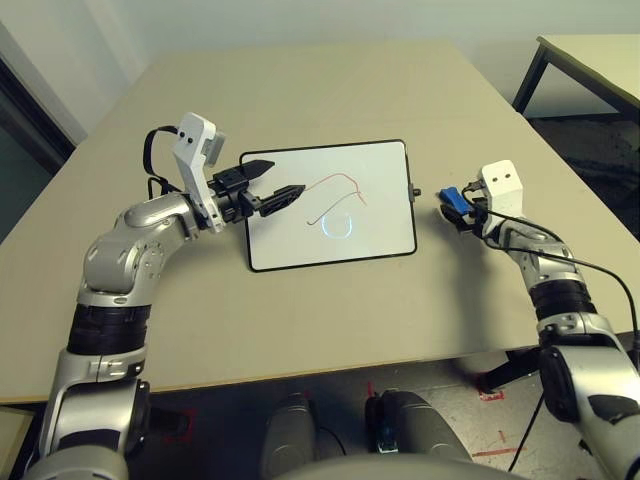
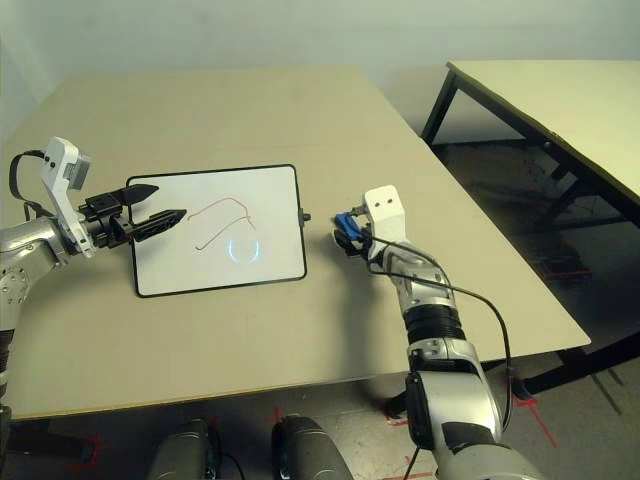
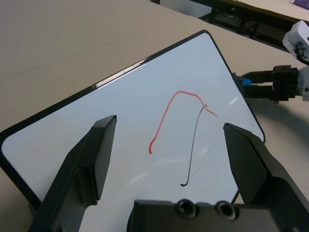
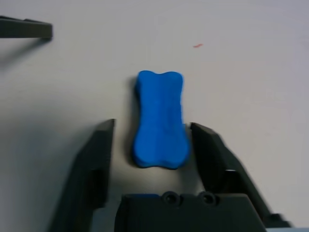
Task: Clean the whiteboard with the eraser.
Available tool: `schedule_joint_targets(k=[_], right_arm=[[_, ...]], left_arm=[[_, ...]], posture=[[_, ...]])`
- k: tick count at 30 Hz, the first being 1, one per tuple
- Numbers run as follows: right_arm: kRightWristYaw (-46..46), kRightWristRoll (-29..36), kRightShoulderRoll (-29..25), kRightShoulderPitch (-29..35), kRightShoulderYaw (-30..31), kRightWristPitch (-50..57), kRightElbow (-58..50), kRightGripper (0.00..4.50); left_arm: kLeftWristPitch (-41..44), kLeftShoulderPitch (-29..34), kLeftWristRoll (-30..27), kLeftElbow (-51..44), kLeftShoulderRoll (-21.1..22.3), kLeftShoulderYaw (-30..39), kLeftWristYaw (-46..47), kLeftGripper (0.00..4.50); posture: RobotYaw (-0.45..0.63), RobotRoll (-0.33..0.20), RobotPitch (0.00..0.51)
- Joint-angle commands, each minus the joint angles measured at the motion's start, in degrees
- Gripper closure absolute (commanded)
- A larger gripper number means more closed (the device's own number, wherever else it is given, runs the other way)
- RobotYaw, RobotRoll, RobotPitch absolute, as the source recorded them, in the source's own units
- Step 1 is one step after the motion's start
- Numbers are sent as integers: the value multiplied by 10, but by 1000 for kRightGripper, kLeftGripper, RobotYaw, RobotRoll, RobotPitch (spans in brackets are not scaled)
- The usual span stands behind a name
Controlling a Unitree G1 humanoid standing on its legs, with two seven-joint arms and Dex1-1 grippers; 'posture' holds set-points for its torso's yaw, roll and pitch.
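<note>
blue waisted eraser block (image 4: 161,121) between right gripper's (image 4: 153,123) parted black fingers, ungrasped; red and dark lines (image 3: 179,92) unwiped; left gripper (image 3: 170,122) apart

Bright blue eraser (image 4: 161,118); white whiteboard (image 3: 130,111), black-framed, with red and dark scribbles (image 3: 166,108).

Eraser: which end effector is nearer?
Right. The right end effector has its fingers on either side of the eraser; the left end effector is over the whiteboard, across from it.
</note>
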Motion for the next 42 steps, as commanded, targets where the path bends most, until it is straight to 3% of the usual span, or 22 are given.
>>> schedule_joint_targets(k=[1,4,7,14,21,27,34,42], right_arm=[[-4,-7,1,3,7,21,-8,2480],[-14,-8,-1,6,2,27,-11,3383],[-26,-6,-5,4,-6,27,-13,3773],[4,4,-37,-28,2,60,-86,3810],[147,40,-88,-69,87,229,-293,3811],[205,60,-91,-60,182,334,-419,3811],[213,35,-77,-47,267,335,-419,3847],[197,-5,-48,-86,290,284,-322,3858]], left_arm=[[0,-3,9,12,-2,-8,-8,0],[-4,-6,12,20,-3,-11,-15,0],[-9,-8,15,27,-3,-11,-20,0],[-11,-9,23,33,-2,-24,-36,0],[-21,-28,42,56,-4,-45,-62,0],[-30,-43,63,74,-5,-70,-84,0],[-25,-52,71,70,-18,-88,-94,0],[-15,-45,72,55,-22,-82,-88,0]], posture=[[-17,0,59],[-21,0,60],[-26,0,59],[-40,0,55],[-67,0,52],[-71,0,52],[-56,0,60],[-41,0,64]])
